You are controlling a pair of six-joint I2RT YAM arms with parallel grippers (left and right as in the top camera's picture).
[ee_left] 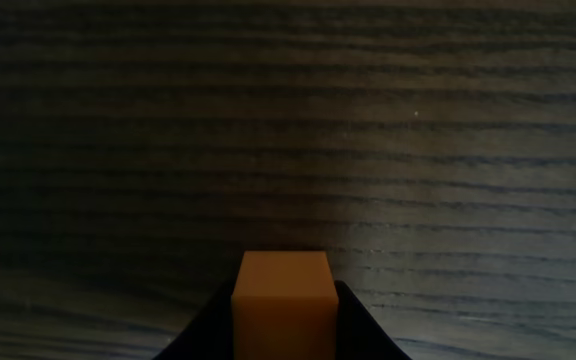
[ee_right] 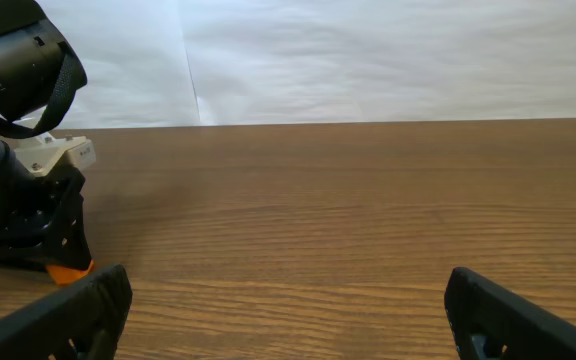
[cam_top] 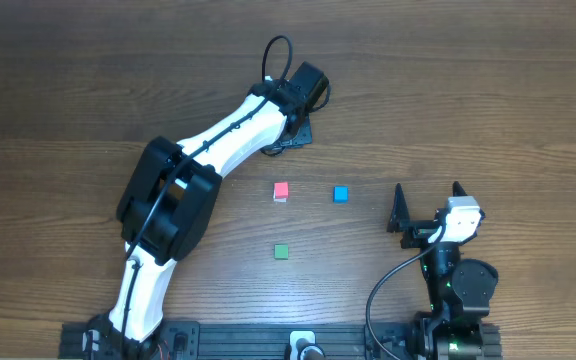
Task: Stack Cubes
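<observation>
My left gripper (cam_top: 290, 138) is clenched on the orange cube (ee_left: 282, 300). The cube sits squarely between its two dark fingers (ee_left: 368, 338), with its top and front face standing clear of them. The gripper points down at the table (cam_top: 488, 80) and is very low over the wood. I cannot tell whether the cube's underside touches the surface or hangs just above it.

In the right wrist view this same gripper (ee_right: 43, 235) stands well away from my right one. A sliver of the orange cube (ee_right: 68, 270) shows beneath it, right at the wood.

My right gripper (cam_top: 427, 200) is released, jaws spread wide with nothing between them. It sits close in front of its own base. In its wrist view (ee_right: 288, 325) bare wood runs out ahead of it to a white wall (ee_right: 368, 60).

Four more cubes are on the table, the pink one stacked on a whitish one, and none touching a gripper. The pink cube (cam_top: 281, 191) lies near my left gripper, a little back toward the bases. The blue cube (cam_top: 341, 193) lies level with the pink one, between it and my right gripper, and apart from both. The green cube (cam_top: 281, 252) is farther back from the left gripper, behind the pink one and in line with it. It lies about level with my right arm's wrist and well off to that arm's left.
</observation>
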